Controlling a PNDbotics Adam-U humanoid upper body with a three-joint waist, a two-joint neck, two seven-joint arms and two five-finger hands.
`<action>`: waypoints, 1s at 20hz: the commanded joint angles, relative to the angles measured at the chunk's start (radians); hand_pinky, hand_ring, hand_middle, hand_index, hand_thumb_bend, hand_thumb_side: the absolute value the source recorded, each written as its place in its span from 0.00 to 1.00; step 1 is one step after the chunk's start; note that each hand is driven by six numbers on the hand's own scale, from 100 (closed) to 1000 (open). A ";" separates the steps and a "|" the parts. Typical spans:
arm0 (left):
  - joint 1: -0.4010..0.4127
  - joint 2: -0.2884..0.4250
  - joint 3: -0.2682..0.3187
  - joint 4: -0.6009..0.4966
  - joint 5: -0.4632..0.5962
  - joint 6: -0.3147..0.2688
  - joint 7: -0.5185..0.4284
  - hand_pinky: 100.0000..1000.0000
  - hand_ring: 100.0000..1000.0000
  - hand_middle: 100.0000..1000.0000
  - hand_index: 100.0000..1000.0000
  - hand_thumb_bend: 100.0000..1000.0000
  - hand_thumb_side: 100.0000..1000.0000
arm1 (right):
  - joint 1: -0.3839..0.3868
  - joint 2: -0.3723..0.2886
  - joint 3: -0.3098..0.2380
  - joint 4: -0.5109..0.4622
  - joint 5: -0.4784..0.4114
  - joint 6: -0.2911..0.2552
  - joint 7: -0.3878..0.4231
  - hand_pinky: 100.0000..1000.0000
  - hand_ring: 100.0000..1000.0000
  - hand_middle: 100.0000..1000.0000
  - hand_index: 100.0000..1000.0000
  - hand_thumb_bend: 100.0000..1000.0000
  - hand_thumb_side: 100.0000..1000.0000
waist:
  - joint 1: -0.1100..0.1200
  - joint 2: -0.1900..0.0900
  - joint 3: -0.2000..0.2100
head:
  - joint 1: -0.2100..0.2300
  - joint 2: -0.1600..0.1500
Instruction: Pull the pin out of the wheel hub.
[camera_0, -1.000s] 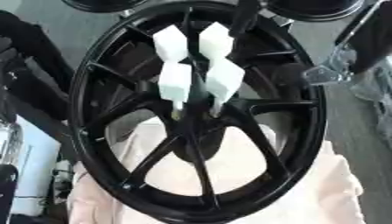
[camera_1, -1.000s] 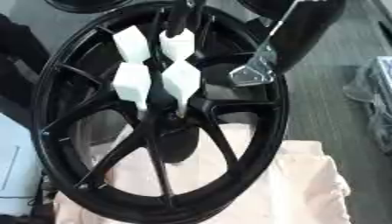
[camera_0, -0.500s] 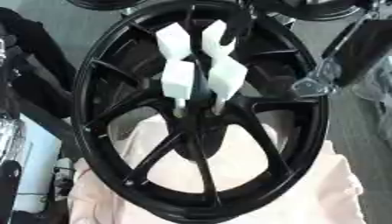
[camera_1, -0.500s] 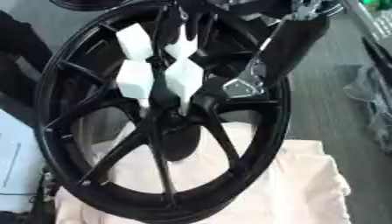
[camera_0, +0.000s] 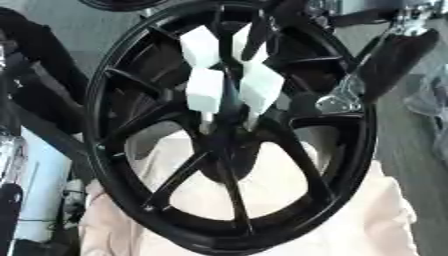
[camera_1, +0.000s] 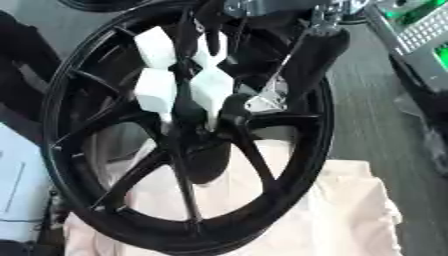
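With the right hand (camera_0: 346, 97) beside the hub (camera_0: 226, 131), grip state indiscernible, one pin (camera_0: 205, 91) should be drawn out straight along its axis.

cloth: pale peach fabric (camera_0: 367, 215), spread from 6 to 4 o'clock
floor: grey surface (camera_1: 367, 125), at 3 o'clock
right arm: grey housing with green lights, at 1 o'clock
panel: pale blue-white surface (camera_0: 35, 190), at 8 o'clock

White blocks (camera_0: 206, 90) crowd hub (camera_0: 229, 131); gaps btwn spokes (camera_0: 184, 170) open.
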 joint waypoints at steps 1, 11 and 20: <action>-0.013 0.024 0.003 -0.011 -0.002 0.000 -0.002 0.55 0.82 0.74 0.67 0.28 0.69 | -0.009 -0.004 -0.013 0.008 0.018 -0.019 0.004 0.75 0.62 0.69 0.78 0.21 0.17 | 0.003 -0.024 0.003 | -0.005 0.004; -0.017 0.023 0.001 -0.011 -0.002 0.001 -0.003 0.55 0.82 0.74 0.67 0.28 0.70 | 0.007 -0.001 -0.008 0.046 0.060 -0.065 0.004 0.71 0.56 0.67 0.78 0.22 0.14 | 0.004 -0.019 0.009 | -0.008 0.008; -0.021 0.022 -0.001 -0.011 -0.001 0.002 -0.005 0.55 0.82 0.74 0.67 0.28 0.70 | 0.018 0.005 -0.011 0.064 0.064 -0.075 0.004 0.70 0.55 0.67 0.78 0.22 0.13 | 0.004 -0.015 0.014 | -0.010 0.009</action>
